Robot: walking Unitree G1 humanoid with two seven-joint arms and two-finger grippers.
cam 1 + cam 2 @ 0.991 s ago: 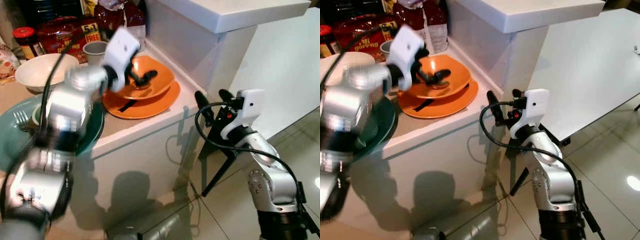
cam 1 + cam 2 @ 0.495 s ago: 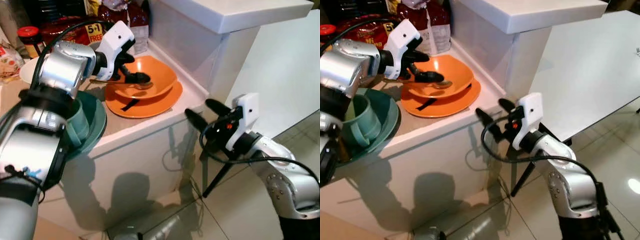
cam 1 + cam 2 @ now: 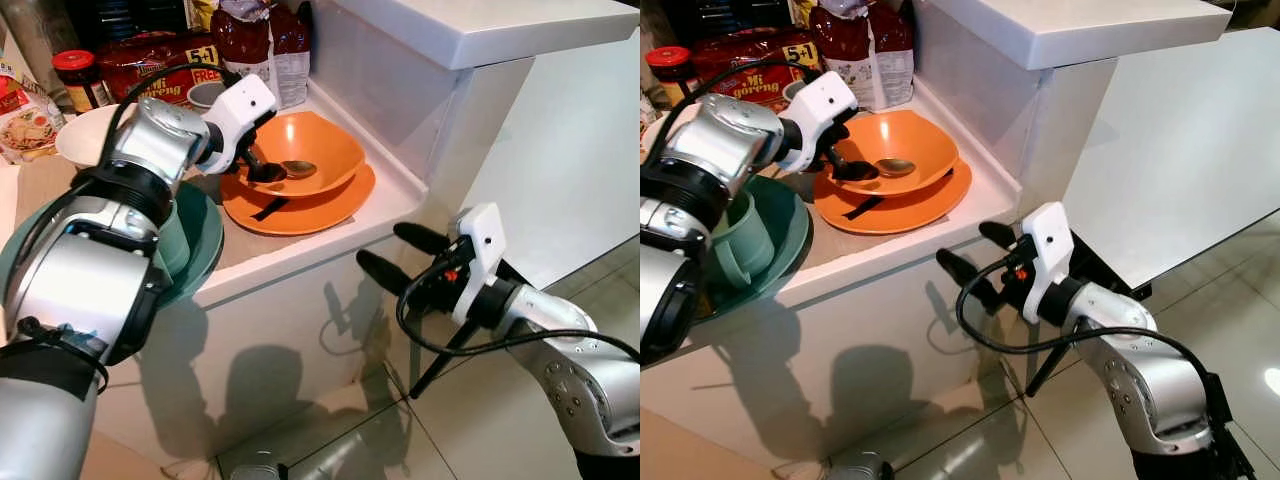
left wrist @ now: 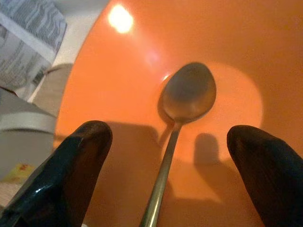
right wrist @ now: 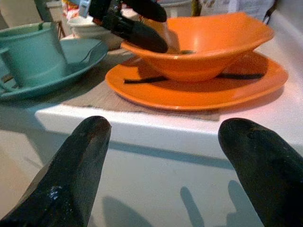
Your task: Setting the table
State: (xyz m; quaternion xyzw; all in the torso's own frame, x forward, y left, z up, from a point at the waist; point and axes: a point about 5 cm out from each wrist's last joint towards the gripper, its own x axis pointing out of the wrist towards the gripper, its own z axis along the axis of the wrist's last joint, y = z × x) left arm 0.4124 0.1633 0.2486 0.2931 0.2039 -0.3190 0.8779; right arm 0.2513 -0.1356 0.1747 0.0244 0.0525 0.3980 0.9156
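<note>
Bright, sharp views; glare spots, soft shadows below.

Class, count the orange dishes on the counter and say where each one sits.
2. The orange bowl, holding a spoon, sits on the orange plate, which lies on the counter near its front right corner. More could be hidden beneath the stack.

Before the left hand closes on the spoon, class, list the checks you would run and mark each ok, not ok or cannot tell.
1. Left hand open: ok.
2. Spoon lies between its fingers: ok.
3. Spoon rests free inside the orange bowl: ok.
4. Bowl sits level on the orange plate: ok.
5. Right hand stays off the counter, open: ok.
6. Fingers low enough to grip the handle: cannot tell.
</note>
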